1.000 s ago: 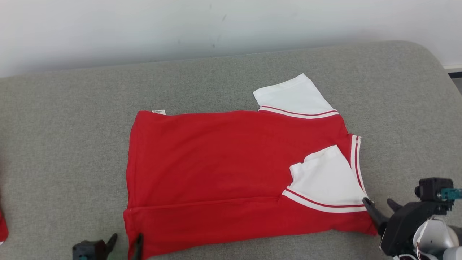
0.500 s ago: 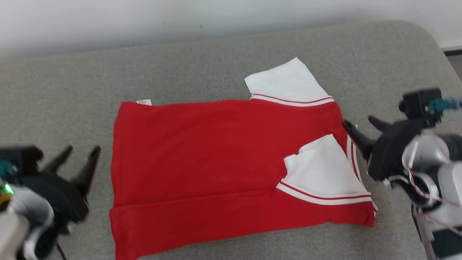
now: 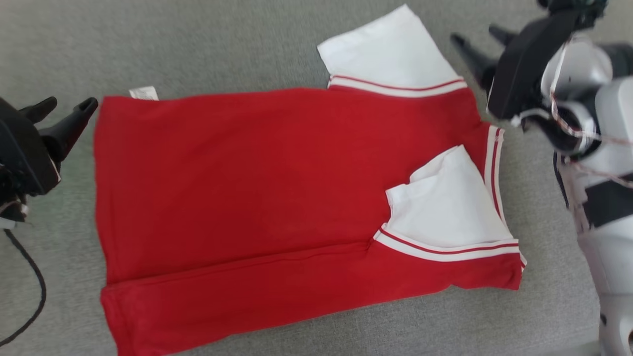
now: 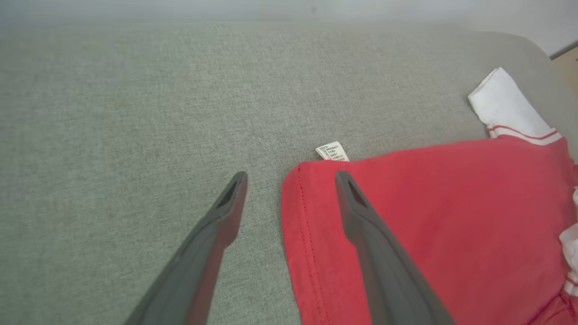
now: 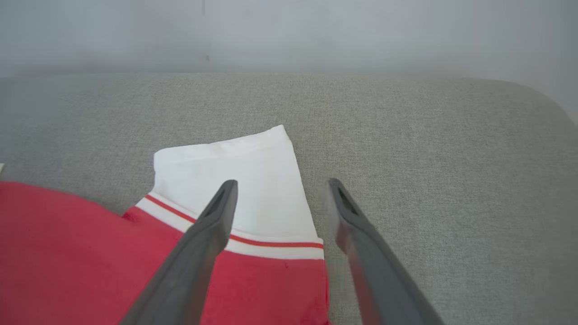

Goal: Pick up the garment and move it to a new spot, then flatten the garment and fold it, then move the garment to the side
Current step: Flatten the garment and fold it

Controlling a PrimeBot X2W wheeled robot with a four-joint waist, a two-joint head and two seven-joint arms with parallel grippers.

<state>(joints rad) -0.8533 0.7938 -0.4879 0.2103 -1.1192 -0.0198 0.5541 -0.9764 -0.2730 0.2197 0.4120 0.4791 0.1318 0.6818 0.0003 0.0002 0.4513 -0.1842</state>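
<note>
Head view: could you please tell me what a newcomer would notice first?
A red shirt lies spread on the grey cushion. One white sleeve is folded onto it at the right; the other sleeve sticks out at the far edge. The left tool and right tool stand open by its far corners.

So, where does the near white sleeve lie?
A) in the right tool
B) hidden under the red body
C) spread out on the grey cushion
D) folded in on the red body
D: the near sleeve lies on top of the red body, while the far sleeve sticks out onto the cushion.
</note>
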